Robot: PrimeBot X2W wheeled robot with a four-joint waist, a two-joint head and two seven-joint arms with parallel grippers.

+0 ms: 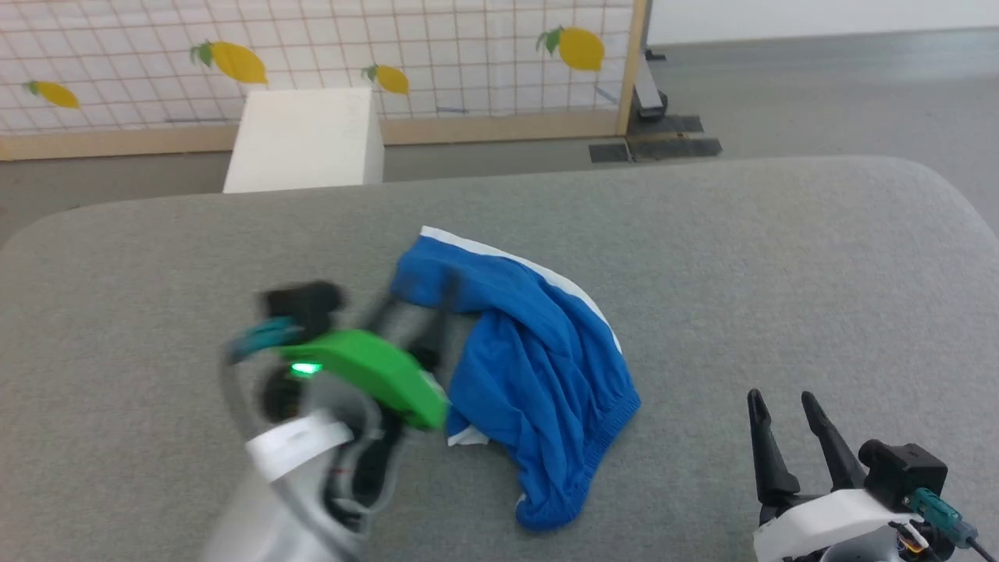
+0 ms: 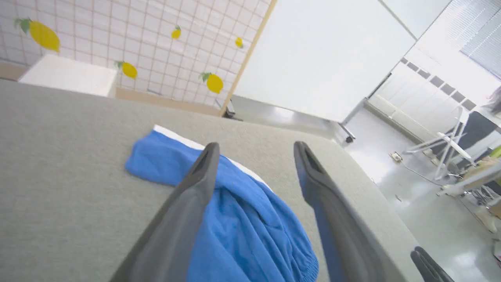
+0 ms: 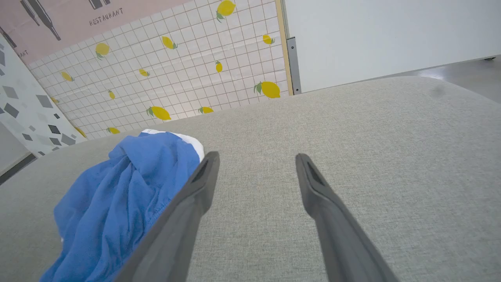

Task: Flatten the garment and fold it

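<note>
Left gripper (image 1: pixel 420 306), motion-blurred in head view, fingers (image 2: pixel 195 184) spread wide over crumpled blue shorts (image 1: pixel 538 351), pinching nothing; not touching fabric. Green-cased wrist just left of shorts in head view. Shorts bunched near table centre, white trim toward far edge, gathered waistband toward near edge. Right gripper (image 1: pixel 780 407) also spread, empty, by front right corner of grey fabric-covered table (image 1: pixel 780 250), well apart from shorts. Beyond far edge: white box (image 1: pixel 304 136) on floor, lemon-print tiled partition (image 1: pixel 437 47).
</note>
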